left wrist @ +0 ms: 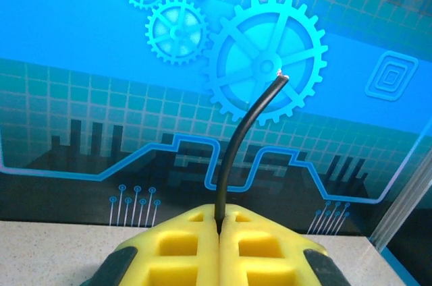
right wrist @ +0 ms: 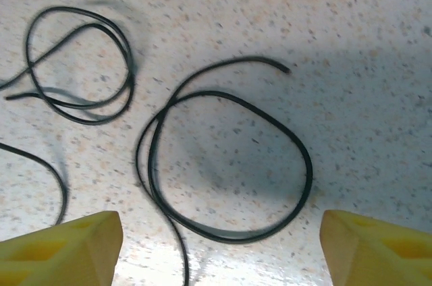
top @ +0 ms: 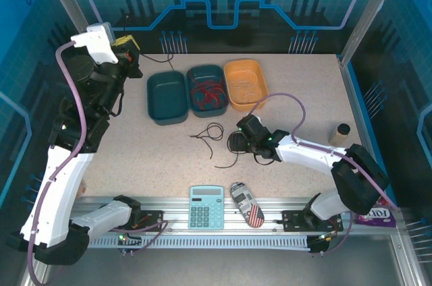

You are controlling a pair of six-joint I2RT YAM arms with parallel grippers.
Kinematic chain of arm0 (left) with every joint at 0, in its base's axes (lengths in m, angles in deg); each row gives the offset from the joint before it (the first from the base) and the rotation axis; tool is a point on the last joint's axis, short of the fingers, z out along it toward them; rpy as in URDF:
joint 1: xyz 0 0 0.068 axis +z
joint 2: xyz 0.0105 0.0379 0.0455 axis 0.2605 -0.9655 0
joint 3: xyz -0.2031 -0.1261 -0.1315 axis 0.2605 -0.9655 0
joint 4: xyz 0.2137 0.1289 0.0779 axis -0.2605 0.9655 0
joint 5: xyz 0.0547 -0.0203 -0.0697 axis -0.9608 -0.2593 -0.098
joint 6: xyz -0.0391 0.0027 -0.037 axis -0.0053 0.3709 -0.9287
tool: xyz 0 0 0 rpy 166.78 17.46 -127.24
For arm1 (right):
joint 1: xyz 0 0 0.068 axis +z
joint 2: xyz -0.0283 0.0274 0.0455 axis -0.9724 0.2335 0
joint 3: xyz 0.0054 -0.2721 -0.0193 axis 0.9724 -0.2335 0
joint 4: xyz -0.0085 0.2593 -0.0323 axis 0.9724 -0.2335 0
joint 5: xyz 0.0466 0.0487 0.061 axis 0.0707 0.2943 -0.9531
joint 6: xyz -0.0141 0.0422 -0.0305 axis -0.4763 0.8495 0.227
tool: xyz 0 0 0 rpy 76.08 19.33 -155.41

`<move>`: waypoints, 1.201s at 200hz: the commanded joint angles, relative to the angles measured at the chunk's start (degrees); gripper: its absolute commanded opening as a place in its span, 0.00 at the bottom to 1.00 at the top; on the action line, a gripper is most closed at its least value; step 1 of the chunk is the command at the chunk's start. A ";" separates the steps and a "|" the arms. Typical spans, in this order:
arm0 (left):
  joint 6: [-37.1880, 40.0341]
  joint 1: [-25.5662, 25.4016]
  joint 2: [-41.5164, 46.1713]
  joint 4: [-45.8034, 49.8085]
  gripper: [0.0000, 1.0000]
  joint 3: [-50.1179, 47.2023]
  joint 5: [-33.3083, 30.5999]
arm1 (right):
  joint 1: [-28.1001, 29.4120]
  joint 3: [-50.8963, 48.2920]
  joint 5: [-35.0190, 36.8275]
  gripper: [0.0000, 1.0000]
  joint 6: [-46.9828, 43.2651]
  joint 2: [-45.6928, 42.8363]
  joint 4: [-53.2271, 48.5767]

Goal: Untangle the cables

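Left jaws clamped tight on a black cable (left wrist: 233,144); its cut end curves up out of the seam between the yellow fingers (left wrist: 182,252). That arm is raised at the back left, near the left teal tray (top: 167,97). A thin black line seems to hang from it toward the tray, but I can't tell whether it reaches inside.

Right jaws spread wide, holding nothing, low over the middle of the surface (top: 317,97). One black loop (right wrist: 229,164) lies flat right under them, between the fingertips (right wrist: 61,245). A second black coil (right wrist: 81,63) lies just beside it, apart from the loop as far as the wrist view shows. Another strand trails off at the left edge.

Red cables (top: 207,94) sit bundled in the middle teal tray (top: 192,73). Pale cables (top: 246,87) are in the orange tray (top: 233,67).

Progress looks past halfway: red and pale are sorted out, and the blacks are left. One is in hand and at least two are loose on the surface. Next job is probably the right arm picking up the loop under it.
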 commanded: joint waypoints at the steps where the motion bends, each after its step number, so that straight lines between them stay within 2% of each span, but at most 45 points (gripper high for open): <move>1: 2.75 0.67 0.53 -0.72 0.00 3.12 -2.23 | -0.19 -0.17 2.11 0.75 1.97 2.00 -4.40; 46: 4.90 0.80 0.33 1.01 0.00 4.21 -2.67 | -0.47 -0.67 0.93 0.78 1.85 0.96 -3.89; 75: 7.04 1.28 -0.45 0.89 0.00 4.08 -3.32 | -0.54 -0.40 1.35 0.88 0.56 -2.48 -4.02; 93: 7.98 1.92 -1.40 -0.09 0.00 4.08 -3.02 | -0.51 -0.06 2.04 1.00 -0.18 -5.09 -5.04; 200: 10.67 6.44 -12.55 -5.92 0.00 6.11 -1.00 | -0.87 3.54 10.24 1.00 -0.95 -16.24 -16.73; 240: 10.90 9.29 -16.50 -10.09 0.00 3.80 0.84 | -0.84 2.76 11.31 1.00 -0.83 -20.29 -16.49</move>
